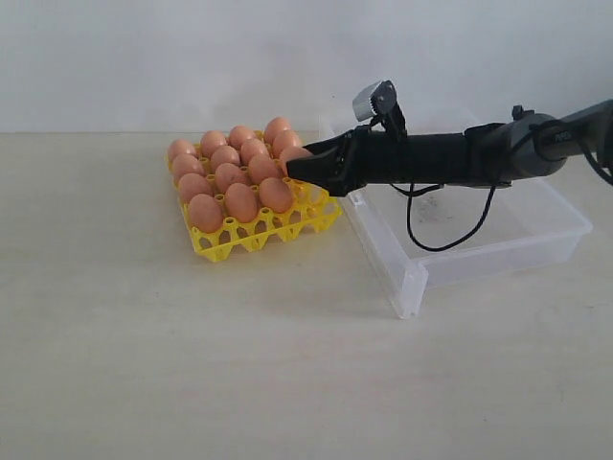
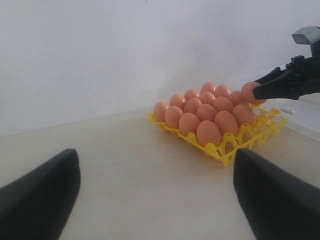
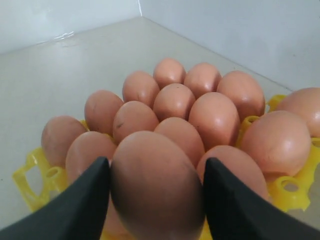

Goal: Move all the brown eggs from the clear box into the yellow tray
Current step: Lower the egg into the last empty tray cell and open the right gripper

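Observation:
The yellow tray [image 1: 261, 238] sits on the table with several brown eggs [image 1: 241, 201] in its cups. My right gripper [image 1: 293, 167] reaches in over the tray's right edge, shut on one brown egg [image 1: 296, 154]. In the right wrist view that egg [image 3: 155, 180] fills the gap between the two black fingers [image 3: 82, 205], with the filled tray [image 3: 29, 181] just beyond it. The clear box [image 1: 498, 244] lies to the right under the arm, and no eggs show in its visible part. My left gripper [image 2: 157, 195] is open above bare table, short of the tray [image 2: 226, 151].
A white wall runs behind the table. The right arm's black forearm [image 1: 431, 158] and a hanging cable [image 1: 421, 230] stretch over the clear box. Bare table lies in front of the tray and box.

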Motion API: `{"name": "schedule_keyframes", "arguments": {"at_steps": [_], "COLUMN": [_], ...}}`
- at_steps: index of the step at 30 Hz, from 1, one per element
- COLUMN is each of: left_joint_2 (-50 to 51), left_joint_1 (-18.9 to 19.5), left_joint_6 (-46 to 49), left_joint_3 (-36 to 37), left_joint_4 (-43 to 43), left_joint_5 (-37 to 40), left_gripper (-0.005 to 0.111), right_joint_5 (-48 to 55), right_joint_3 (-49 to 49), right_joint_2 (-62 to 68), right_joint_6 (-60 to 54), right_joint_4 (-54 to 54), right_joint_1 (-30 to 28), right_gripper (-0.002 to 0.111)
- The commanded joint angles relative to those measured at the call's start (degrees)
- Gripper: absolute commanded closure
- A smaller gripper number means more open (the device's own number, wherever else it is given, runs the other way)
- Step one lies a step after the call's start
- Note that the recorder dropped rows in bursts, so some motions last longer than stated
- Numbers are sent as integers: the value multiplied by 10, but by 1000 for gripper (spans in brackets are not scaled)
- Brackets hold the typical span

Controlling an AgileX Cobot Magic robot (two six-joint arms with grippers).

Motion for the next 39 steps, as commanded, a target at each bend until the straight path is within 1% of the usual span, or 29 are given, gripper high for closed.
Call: {"name": "schedule_keyframes", "arguments": {"at_steps": [1, 3, 5, 9, 14, 17, 25, 27, 29, 35, 39], "left_joint_2": [-2, -2, -2, -2, -2, -2, -2, -2, -2, -2, -2], "left_joint_1": [-4, -4, -4, -4, -4, -4, -4, -4, -4, -4, -4], "left_joint_6": [-5, -5, -5, -5, -5, -5, -5, -5, -5, -5, -5], "left_joint_3": [2, 2, 2, 2, 2, 2, 2, 2, 2, 2, 2], "left_joint_4": [-4, -4, -4, -4, -4, -4, -4, -4, -4, -4, -4], "left_joint_5": [0, 0, 0, 0, 0, 0, 0, 0, 0, 0, 0], "left_gripper": [29, 29, 29, 29, 29, 29, 29, 29, 29, 29, 29], "right_joint_5": [-16, -48, -55, -20, 53, 102, 102, 61, 14, 27, 18], "right_joint_3": [3, 3, 3, 3, 3, 3, 3, 3, 3, 3, 3], "right_joint_2": [12, 12, 12, 12, 12, 10, 2, 1, 2, 3, 5], "right_joint_6": [22, 40, 42, 61, 77, 75, 38, 36, 36, 42, 46], "right_joint_4": [-16, -32, -42, -40, -42, -40, -41, -41, -40, -26, -32], "right_joint_1": [4, 3, -5, -33, -71, -63, 20, 32, 33, 4, -9], "right_gripper": [109, 109, 109, 109, 109, 109, 109, 109, 109, 109, 109]}}
